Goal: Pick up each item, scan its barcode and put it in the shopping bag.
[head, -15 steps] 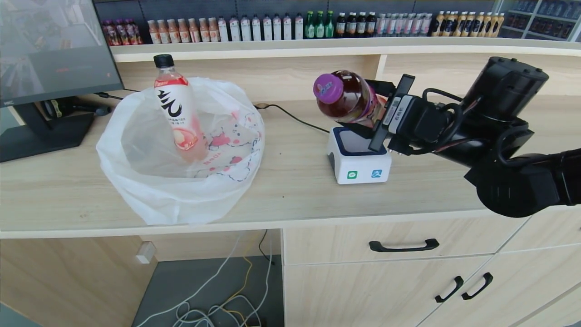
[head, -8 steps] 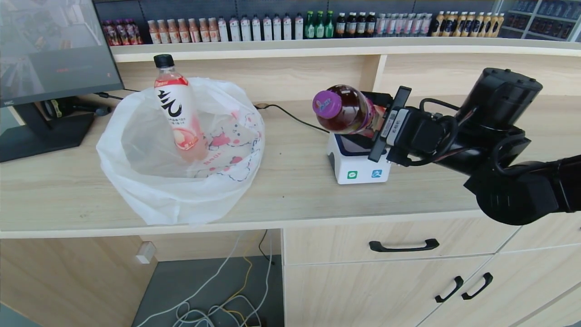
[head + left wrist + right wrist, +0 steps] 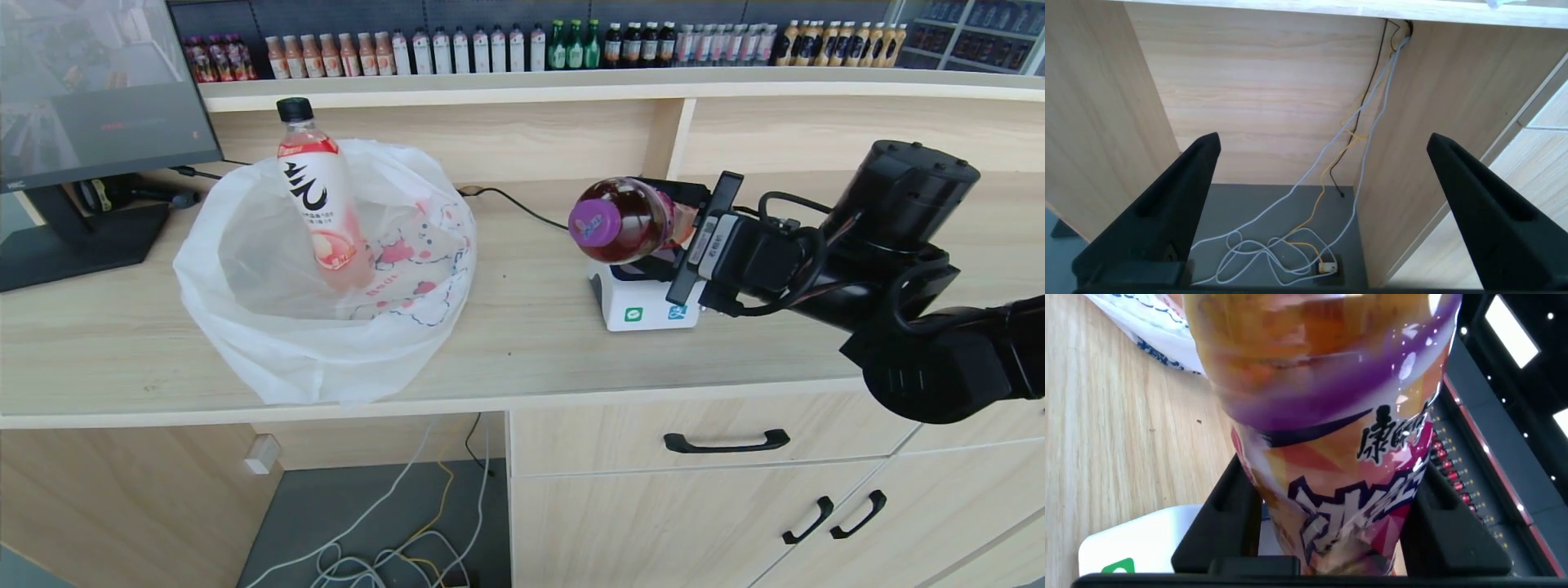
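Observation:
My right gripper (image 3: 671,222) is shut on a dark tea bottle (image 3: 627,219) with a purple cap (image 3: 595,223), holding it on its side just above the white barcode scanner (image 3: 643,301), cap toward the bag. In the right wrist view the bottle (image 3: 1327,441) sits between the black fingers (image 3: 1229,518), over the scanner (image 3: 1135,555). A white shopping bag (image 3: 245,318) stands open on the counter's left part, with a pink peach-drink bottle (image 3: 320,196) upright in it. My left gripper (image 3: 1323,212) is open in front of the counter, above loose cables.
A monitor (image 3: 90,90) on a black stand sits at the counter's far left. A cable (image 3: 522,208) runs across the counter to the scanner. Rows of bottles (image 3: 571,45) line the back shelf. Drawers with black handles (image 3: 727,443) lie below the counter edge.
The right gripper has lowered the tea bottle toward the scanner and tipped its cap downward. The bag and the pink bottle have not moved.

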